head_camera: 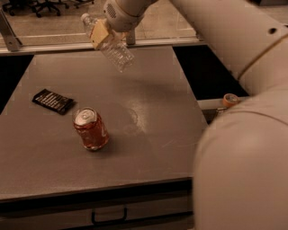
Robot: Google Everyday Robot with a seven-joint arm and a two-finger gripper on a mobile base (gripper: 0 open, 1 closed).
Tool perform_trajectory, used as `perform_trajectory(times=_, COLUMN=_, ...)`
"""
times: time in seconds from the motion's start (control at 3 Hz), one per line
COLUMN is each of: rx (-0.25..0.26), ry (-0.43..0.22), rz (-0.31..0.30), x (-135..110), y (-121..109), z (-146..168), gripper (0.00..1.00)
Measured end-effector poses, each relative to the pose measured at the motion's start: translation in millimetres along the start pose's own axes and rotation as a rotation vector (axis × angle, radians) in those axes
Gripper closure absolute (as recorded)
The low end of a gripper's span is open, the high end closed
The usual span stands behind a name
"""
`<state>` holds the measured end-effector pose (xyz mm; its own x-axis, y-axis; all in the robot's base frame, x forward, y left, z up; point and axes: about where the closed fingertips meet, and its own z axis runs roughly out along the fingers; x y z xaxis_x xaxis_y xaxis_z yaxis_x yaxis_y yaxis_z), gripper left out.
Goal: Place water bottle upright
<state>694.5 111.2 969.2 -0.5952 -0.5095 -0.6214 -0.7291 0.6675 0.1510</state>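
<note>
Grey metal makes the table (157, 90), and its flat top fills most of the view. Far up and left of the can (91, 129), a slanted metal post (8, 29) stands behind the table, and the legs of some office chairs (45, 5) show on the pale floor (171, 22) beyond it. The tops of the chairs are cut off. A black packet (53, 101) lies flat on the table, up and left of the can and apart from it. The words on it are too small to read. The can is red with a silver top and stands upright near the front of the table. Below the can, a dark handle (108, 218) sits on the front of the table.

Well above the can, the gripper (104, 36) hangs in the air over the back edge of the table. Its tan fingers (98, 30) are clamped on the water bottle (119, 56) near the neck. The water bottle is clear and tilted, with its white cap up and to the left and its bottom down and to the right. It does not touch the table. One finger is hidden behind it.

Right of the can, a pale shiny patch (132, 117) shows on the table top. Farther right, a small orange round thing (231, 99) sits on a ledge; what it is cannot be told. The big cream arm (243, 157) fills the right side and hides that part of the room.
</note>
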Motion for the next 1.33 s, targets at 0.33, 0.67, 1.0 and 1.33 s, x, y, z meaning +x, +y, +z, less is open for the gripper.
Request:
perform_trajectory(times=0.33, rx=-0.085, ry=-0.138, rz=-0.068, x=22.7, y=27.4, z=-28.6, gripper=1.0)
perform_trajectory(times=0.67, rx=-0.19, ry=-0.296, rz=-0.098, x=38.7, y=51.4, z=-34.3, gripper=1.0)
perform_trajectory(times=1.0, rx=-0.261, ry=-0.474, rz=-0.08, x=42.9, y=54.6, z=-47.4, gripper=1.0)
perform_trajectory(times=1.33, rx=-0.252, ry=-0.53, rz=-0.123, x=45.4, y=56.2, z=-71.8, gripper=1.0)
